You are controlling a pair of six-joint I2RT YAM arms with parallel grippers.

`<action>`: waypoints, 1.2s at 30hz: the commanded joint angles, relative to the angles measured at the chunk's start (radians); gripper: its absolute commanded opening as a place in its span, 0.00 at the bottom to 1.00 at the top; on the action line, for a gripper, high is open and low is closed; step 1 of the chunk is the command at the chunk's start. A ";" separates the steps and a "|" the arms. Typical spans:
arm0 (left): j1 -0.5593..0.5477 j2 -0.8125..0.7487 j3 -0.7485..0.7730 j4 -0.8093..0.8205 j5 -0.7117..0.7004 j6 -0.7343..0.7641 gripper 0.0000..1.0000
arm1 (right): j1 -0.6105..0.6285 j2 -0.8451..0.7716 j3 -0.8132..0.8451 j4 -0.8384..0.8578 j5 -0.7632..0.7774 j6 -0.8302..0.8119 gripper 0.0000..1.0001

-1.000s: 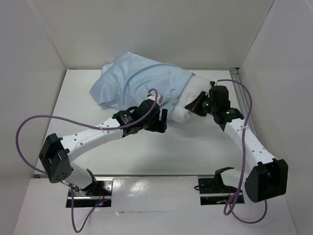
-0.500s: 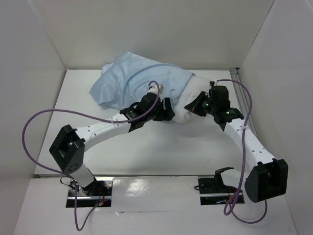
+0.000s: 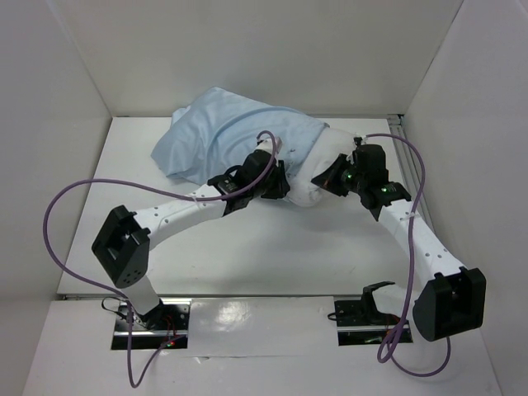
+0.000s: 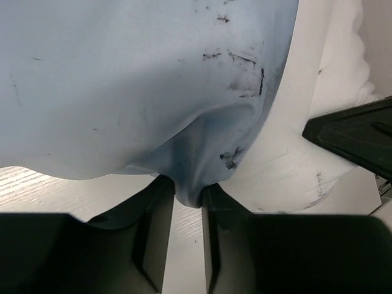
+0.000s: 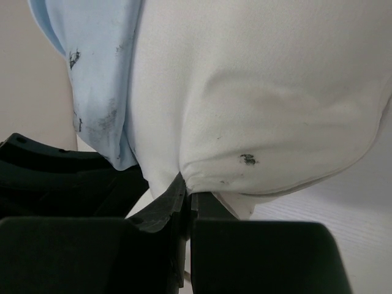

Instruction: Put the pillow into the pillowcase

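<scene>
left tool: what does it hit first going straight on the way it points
The pillowcase: a fold of it sits in the left tool, probably with the pillow behind; depth unclear.

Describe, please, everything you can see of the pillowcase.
The pillowcase is thin, light blue cloth, limp and wrinkled, with dark smudges near its open edge. It lies at the back of the table, pulled over most of the pillow, whose white right end sticks out. The left gripper pinches a small fold of its lower edge between its fingers.
</scene>
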 commanded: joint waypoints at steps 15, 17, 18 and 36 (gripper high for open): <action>0.045 -0.111 0.008 -0.011 0.096 0.039 0.00 | 0.007 0.016 0.021 0.121 -0.032 0.045 0.00; 0.036 -0.111 0.037 0.022 0.188 0.004 0.00 | 0.007 0.031 0.033 0.149 -0.032 0.071 0.00; 0.008 -0.099 0.060 0.051 0.272 -0.006 0.00 | 0.007 0.050 0.033 0.184 -0.043 0.085 0.00; -0.013 -0.083 0.304 -0.140 0.689 0.072 0.77 | 0.030 0.028 -0.165 0.310 -0.161 0.122 0.00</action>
